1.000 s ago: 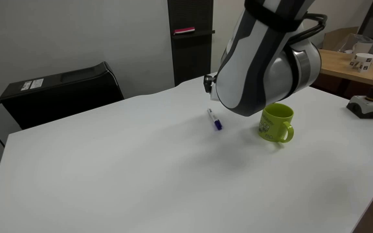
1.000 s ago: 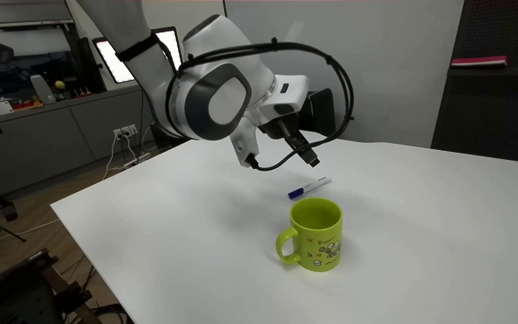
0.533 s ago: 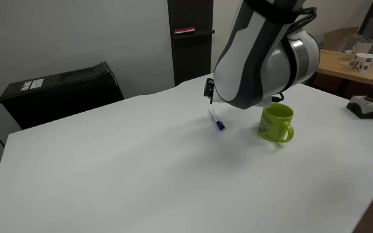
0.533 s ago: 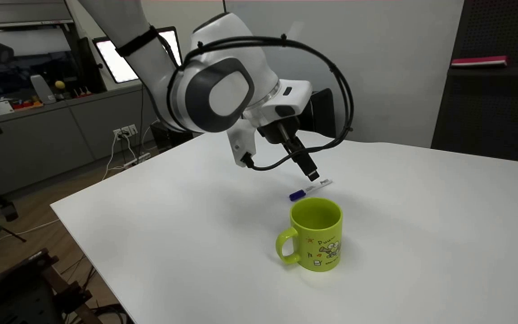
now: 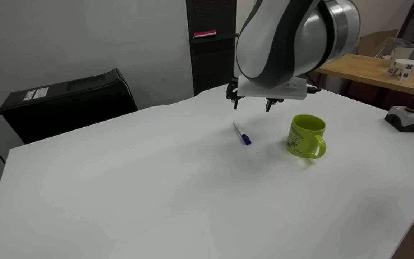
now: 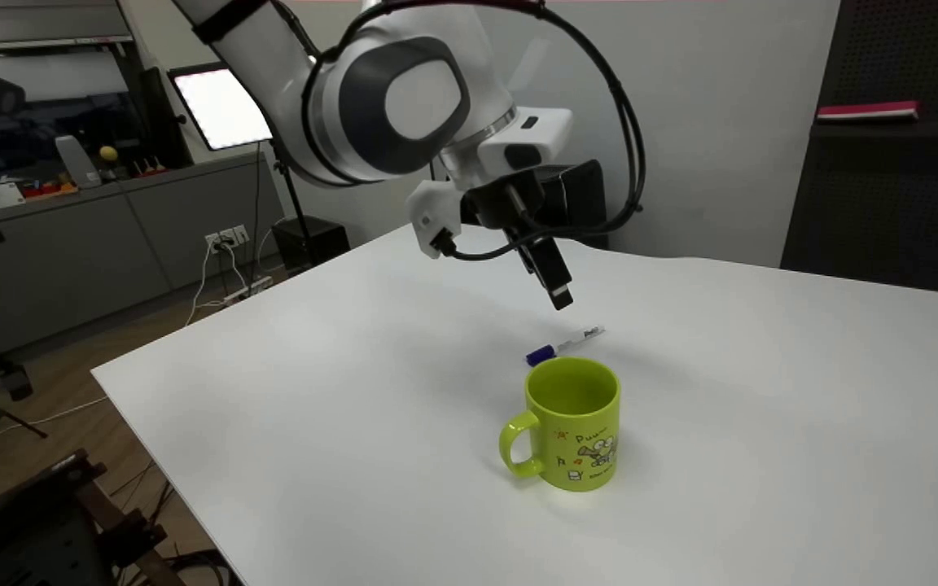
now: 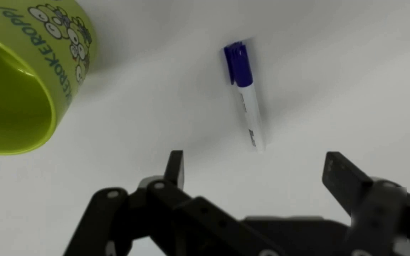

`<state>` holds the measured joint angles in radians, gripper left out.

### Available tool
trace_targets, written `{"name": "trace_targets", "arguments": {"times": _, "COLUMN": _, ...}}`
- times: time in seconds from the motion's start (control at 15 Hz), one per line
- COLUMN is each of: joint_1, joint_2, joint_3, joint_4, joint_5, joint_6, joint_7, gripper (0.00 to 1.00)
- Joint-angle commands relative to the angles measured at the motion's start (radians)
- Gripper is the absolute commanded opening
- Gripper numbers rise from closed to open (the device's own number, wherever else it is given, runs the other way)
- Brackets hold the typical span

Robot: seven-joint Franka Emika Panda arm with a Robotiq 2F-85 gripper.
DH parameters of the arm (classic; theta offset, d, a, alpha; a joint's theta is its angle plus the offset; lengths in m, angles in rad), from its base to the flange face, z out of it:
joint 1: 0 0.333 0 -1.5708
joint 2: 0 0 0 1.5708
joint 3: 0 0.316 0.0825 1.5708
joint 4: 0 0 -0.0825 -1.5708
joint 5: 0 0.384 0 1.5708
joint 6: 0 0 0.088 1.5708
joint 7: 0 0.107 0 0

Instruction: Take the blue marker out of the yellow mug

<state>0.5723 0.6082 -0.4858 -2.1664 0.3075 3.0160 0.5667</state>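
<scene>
The blue marker (image 7: 249, 103), white-bodied with a blue cap, lies flat on the white table, outside the mug. Beside it and apart from it, the yellow mug (image 6: 573, 431), greenish yellow with a cartoon print, stands upright; its visible inside shows nothing. Both exterior views show the marker (image 5: 243, 135) and the mug (image 5: 304, 140) this way. Above the table, my gripper (image 5: 252, 108) hangs over the marker's white end, touching nothing. In the wrist view the gripper (image 7: 255, 165) is open, its fingers wide apart with only table visible between them.
At the table's far right in an exterior view sits a grey box with a dark button (image 5: 410, 115). A black box-shaped object (image 5: 67, 104) stands past the table edge by the wall. A cable (image 6: 510, 244) loops from the arm near the gripper.
My gripper dipped slightly, then rose, and its jaws have opened wider. The marker has shifted slightly towards the mug and turned a little on the table. The mug has stayed put.
</scene>
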Motion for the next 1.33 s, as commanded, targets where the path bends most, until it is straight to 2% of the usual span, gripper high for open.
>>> {"name": "trace_targets", "arguments": {"times": 0.0, "joint_1": -0.004, "joint_2": -0.108, "joint_3": -0.009, "joint_4": -0.041, "joint_5": -0.106, "joint_6": -0.120, "joint_7": 0.021, "gripper": 1.00}}
{"name": "trace_targets", "arguments": {"times": 0.33, "joint_1": -0.086, "joint_2": -0.252, "joint_3": 0.066, "joint_4": -0.075, "joint_5": -0.306, "joint_6": -0.366, "joint_7": 0.001, "gripper": 1.00}}
{"name": "trace_targets", "arguments": {"times": 0.53, "joint_1": -0.180, "joint_2": -0.327, "joint_3": 0.165, "joint_4": -0.088, "joint_5": -0.388, "joint_6": -0.518, "joint_7": -0.030, "gripper": 1.00}}
{"name": "trace_targets", "arguments": {"times": 0.8, "joint_1": -0.300, "joint_2": -0.396, "joint_3": 0.298, "joint_4": -0.102, "joint_5": -0.417, "joint_6": -0.681, "joint_7": -0.117, "gripper": 1.00}}
{"name": "trace_targets", "arguments": {"times": 1.07, "joint_1": -0.381, "joint_2": -0.435, "joint_3": 0.383, "joint_4": -0.122, "joint_5": -0.444, "joint_6": -0.743, "joint_7": -0.234, "gripper": 1.00}}
{"name": "trace_targets", "arguments": {"times": 1.2, "joint_1": -0.404, "joint_2": -0.445, "joint_3": 0.406, "joint_4": -0.135, "joint_5": -0.471, "joint_6": -0.736, "joint_7": -0.257, "gripper": 1.00}}
{"name": "trace_targets", "arguments": {"times": 1.27, "joint_1": -0.413, "joint_2": -0.408, "joint_3": 0.417, "joint_4": -0.103, "joint_5": -0.452, "joint_6": -0.733, "joint_7": -0.228, "gripper": 1.00}}
